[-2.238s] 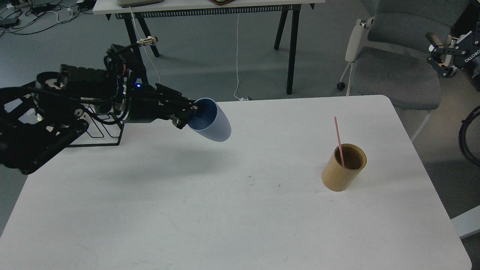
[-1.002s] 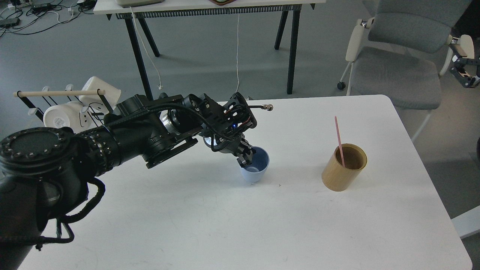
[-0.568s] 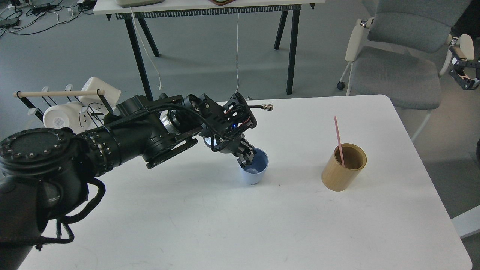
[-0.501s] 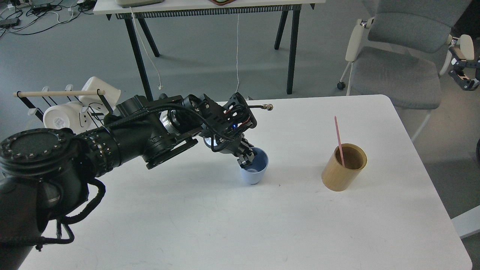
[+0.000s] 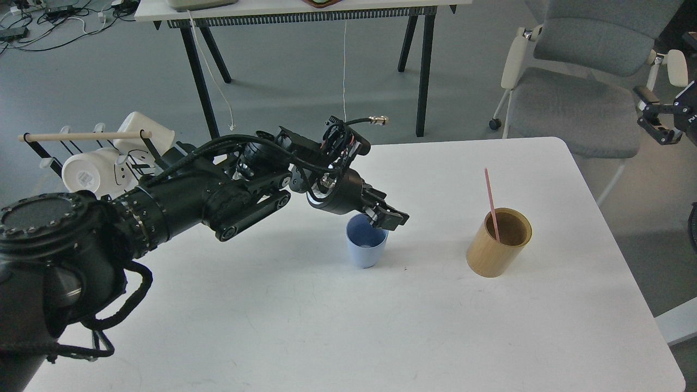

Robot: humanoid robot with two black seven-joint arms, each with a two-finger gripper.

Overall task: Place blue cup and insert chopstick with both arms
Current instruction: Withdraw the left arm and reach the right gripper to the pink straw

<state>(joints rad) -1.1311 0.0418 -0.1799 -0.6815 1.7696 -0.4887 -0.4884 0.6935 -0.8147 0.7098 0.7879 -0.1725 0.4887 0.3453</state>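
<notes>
Lifting: my left gripper just let go, fingers apart above the rim, holding nothing.
Blue cup: upright mid-table now, so placing looks done.
Chopstick: in the wooden holder.
Right gripper: far off, open.

White table, rounded corners, faint scuffs. Blue cup upright near centre; tan wooden cylinder standing well apart to its right.
</notes>
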